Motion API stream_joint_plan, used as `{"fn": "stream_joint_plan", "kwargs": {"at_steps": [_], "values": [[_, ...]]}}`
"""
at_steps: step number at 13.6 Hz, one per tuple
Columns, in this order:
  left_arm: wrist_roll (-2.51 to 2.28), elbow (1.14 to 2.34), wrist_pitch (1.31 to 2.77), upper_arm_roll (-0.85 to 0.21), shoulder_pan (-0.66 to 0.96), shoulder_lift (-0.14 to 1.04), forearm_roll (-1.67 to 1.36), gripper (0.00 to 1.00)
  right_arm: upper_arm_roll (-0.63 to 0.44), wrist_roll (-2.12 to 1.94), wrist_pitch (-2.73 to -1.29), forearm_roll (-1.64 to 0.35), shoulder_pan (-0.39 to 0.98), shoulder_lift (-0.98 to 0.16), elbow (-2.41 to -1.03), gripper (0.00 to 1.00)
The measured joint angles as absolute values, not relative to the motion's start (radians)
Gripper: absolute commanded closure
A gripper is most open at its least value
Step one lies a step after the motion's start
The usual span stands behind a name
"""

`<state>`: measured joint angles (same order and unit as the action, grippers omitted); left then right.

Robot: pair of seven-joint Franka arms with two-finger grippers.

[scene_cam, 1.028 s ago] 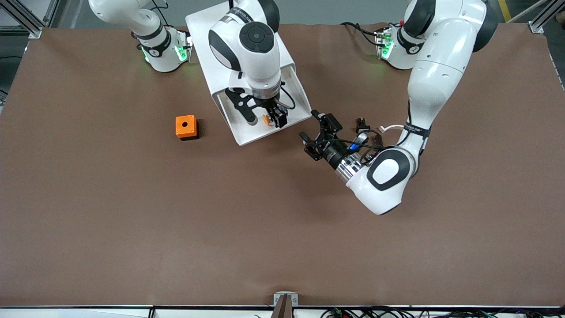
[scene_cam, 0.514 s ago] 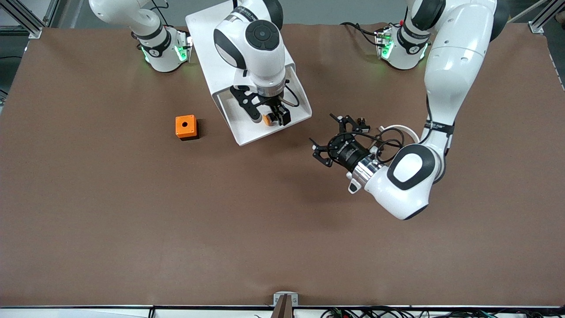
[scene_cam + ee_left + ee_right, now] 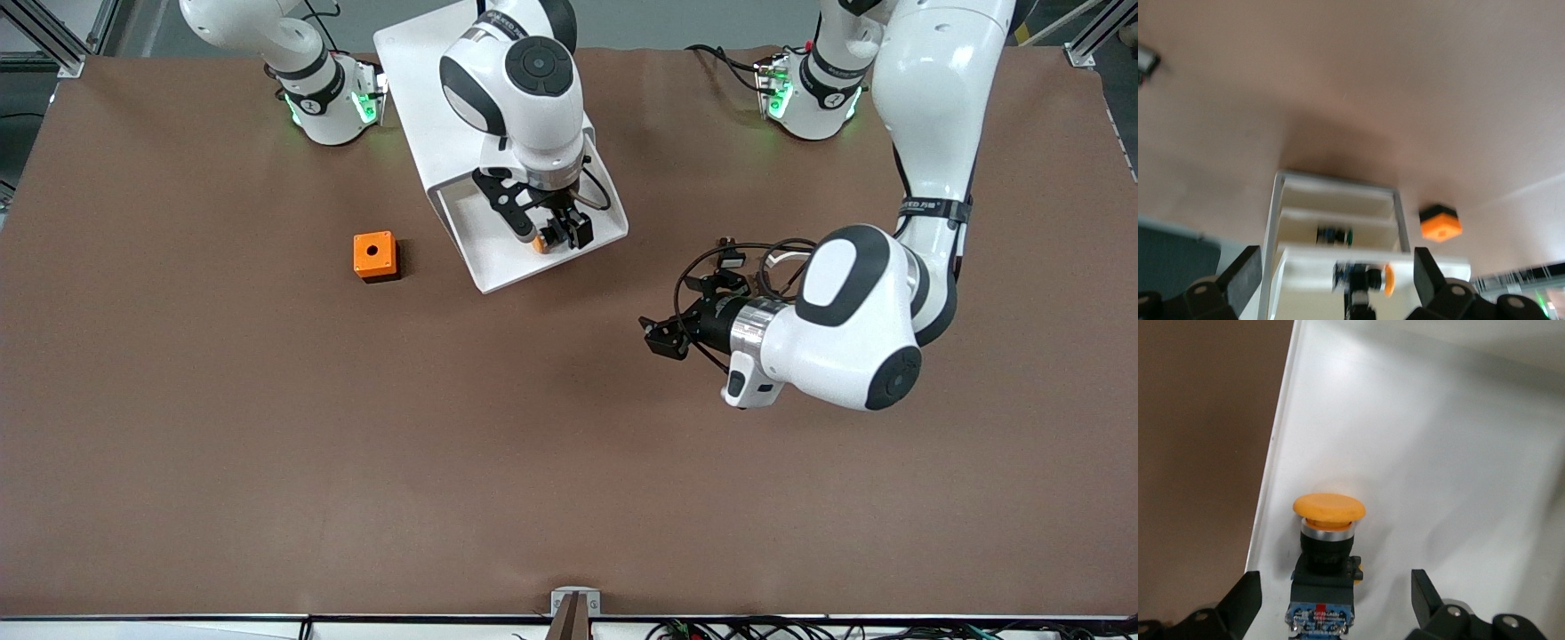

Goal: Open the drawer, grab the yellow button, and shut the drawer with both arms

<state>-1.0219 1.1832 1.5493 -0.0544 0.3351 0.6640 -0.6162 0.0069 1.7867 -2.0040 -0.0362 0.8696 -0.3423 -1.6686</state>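
Observation:
The white cabinet (image 3: 411, 67) stands between the two arm bases. Its top drawer (image 3: 495, 260) is pulled out. The button (image 3: 539, 243) lies on its side in the drawer, near the front edge. In the right wrist view its orange cap (image 3: 1329, 507) and black-blue body show on the drawer floor (image 3: 1445, 453). My right gripper (image 3: 556, 234) is down in the drawer, open, with a finger on each side of the button and a gap on both sides (image 3: 1335, 587). My left gripper (image 3: 659, 335) is open and empty over bare table, facing the drawer (image 3: 1305, 260).
An orange cube with a hole (image 3: 374, 256) sits on the table toward the right arm's end, and also shows in the left wrist view (image 3: 1440, 223). A small dark part (image 3: 729, 256) lies by the left arm's cables. A dark, green-tipped item (image 3: 1335, 235) sits in a compartment under the drawer.
My left gripper has drawn back from the drawer's front corner toward the front camera and turned. My right gripper has stayed over the button, shifting only slightly.

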Motion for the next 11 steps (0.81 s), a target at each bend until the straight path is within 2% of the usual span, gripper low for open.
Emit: {"fn": "stream_joint_plan", "kwargs": {"at_steps": [2, 7, 11], "values": [[-1.021, 1.183, 1.622, -0.055, 0.372, 0.656, -0.526, 0.0, 0.007, 1.787, -2.005, -0.036, 0.87, -0.345, -1.667, 1.0], [-1.019, 1.183, 1.716, -0.055, 0.414, 0.647, -0.383, 0.0, 0.005, 1.787, -2.003, -0.037, 0.87, -0.346, -1.65, 1.0], [-1.019, 1.184, 1.743, -0.054, 0.426, 0.638, -0.296, 0.0, -0.011, 1.748, -1.835, -0.037, 0.833, -0.344, -1.508, 1.0]]}}
